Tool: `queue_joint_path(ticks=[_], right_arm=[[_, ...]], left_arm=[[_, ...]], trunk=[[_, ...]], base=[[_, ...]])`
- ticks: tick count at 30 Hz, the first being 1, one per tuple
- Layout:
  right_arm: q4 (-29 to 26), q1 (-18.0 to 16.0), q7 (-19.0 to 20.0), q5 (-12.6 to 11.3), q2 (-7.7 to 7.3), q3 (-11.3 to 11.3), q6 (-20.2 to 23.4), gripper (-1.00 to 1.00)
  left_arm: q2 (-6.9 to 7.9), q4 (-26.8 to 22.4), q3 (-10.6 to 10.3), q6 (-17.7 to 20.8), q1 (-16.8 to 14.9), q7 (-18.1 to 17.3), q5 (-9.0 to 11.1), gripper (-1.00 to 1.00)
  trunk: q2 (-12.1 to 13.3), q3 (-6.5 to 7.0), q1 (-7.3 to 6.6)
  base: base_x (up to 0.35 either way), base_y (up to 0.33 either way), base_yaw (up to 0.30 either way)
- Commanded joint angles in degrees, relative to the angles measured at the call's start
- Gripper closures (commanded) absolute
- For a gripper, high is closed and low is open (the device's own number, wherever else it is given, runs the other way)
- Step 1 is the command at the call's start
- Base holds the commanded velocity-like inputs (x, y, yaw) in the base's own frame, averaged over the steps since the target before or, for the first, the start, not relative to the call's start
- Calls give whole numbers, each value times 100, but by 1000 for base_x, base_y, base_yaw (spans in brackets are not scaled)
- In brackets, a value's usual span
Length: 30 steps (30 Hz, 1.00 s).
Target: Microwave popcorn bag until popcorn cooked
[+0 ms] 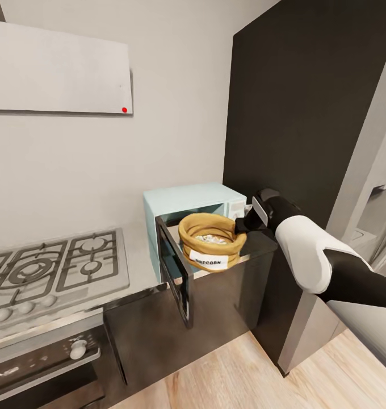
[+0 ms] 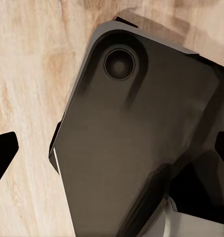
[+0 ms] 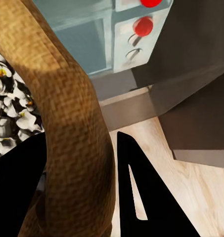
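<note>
Popcorn bag [image 1: 211, 243] in front of the microwave [image 1: 193, 218], at the mouth of its cavity, door [image 1: 174, 272] swung open to the left. Right gripper [image 3: 99, 197] at bag's 3 o'clock, jaws pinching the rolled rim. Whitish popcorn [image 3: 8, 113] visible inside the bag. Gas hob [image 1: 51, 270] at 9 o'clock on the surface [image 1: 142, 258]. Left gripper [image 2: 112, 148]: fingertips [image 2: 3, 148] spread wide, over wood floor [image 2: 22, 74].

One popcorn bag [image 1: 211, 241] with one white label, its rolled rim between the two dark fingers [image 3: 141, 197] of the right arm, and one heap of popcorn [image 3: 8, 108] inside it beside those fingers. One microwave [image 1: 188, 213] with one open door [image 1: 175, 275] beyond the fingers, with two red knobs [image 3: 143, 25] showing. One gas hob [image 1: 51, 270], one white hood [image 1: 59, 71] and one oven [image 1: 42, 363] lie on the far side of the bag from the fingers.
</note>
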Motion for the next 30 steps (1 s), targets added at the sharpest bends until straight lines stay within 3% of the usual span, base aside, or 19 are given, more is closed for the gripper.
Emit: queue_joint_path(ticks=[1, 20, 30], right_arm=[[-7, -6, 40, 56, 0, -34, 20, 100], [-13, -10, 39, 61, -3, -34, 20, 100], [-13, -10, 32, 63, -1, -29, 20, 100]], left_arm=[[-4, -4, 2, -13, -1, 16, 19, -100], [-2, -4, -7, -13, -1, 16, 19, -100], [-2, -4, 0, -13, -1, 16, 21, -100]], trunk=[[-5, -7, 0], [-5, -7, 0], [-5, -7, 0]], base=[[0, 0, 0], [167, 0, 0], [28, 0, 0]])
